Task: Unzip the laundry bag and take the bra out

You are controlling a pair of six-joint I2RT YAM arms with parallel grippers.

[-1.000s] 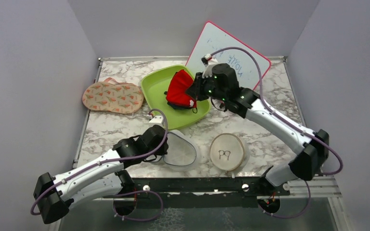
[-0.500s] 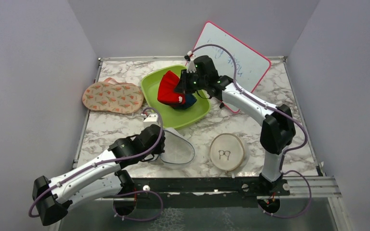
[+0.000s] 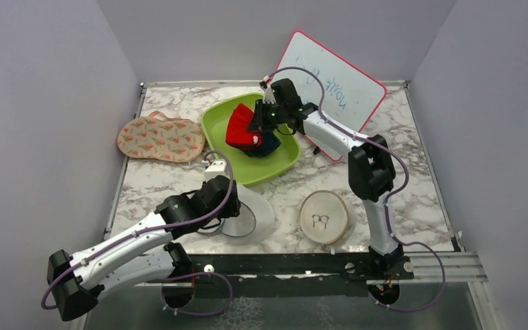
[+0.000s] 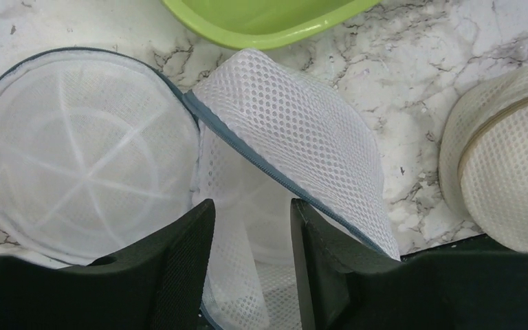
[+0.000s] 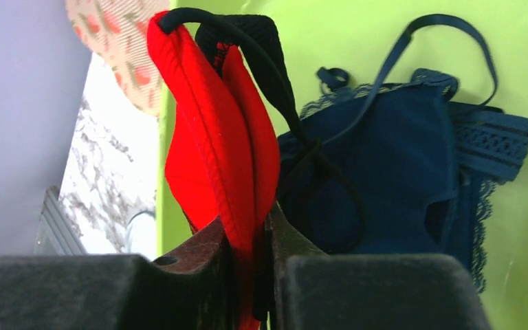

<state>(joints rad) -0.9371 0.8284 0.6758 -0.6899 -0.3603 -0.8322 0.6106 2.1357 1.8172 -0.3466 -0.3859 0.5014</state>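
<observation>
The white mesh laundry bag lies unzipped on the marble by my left gripper. In the left wrist view its round lid is folded out to the left, and the other half with the grey-blue zip rim rises to the right. My left gripper is open, with loose mesh hanging between the fingers. My right gripper is shut on a red bra, held over the green tray. The right wrist view shows the red bra pinched between the fingers.
A dark blue bra lies in the green tray under the red one. A beige round disc with black glasses sits right of the bag. A floral pouch lies at the left. A whiteboard leans at the back.
My right gripper carried the red bra left and down over the green tray. The bag, tilted up before, has dropped flatter onto the table by my left gripper.
</observation>
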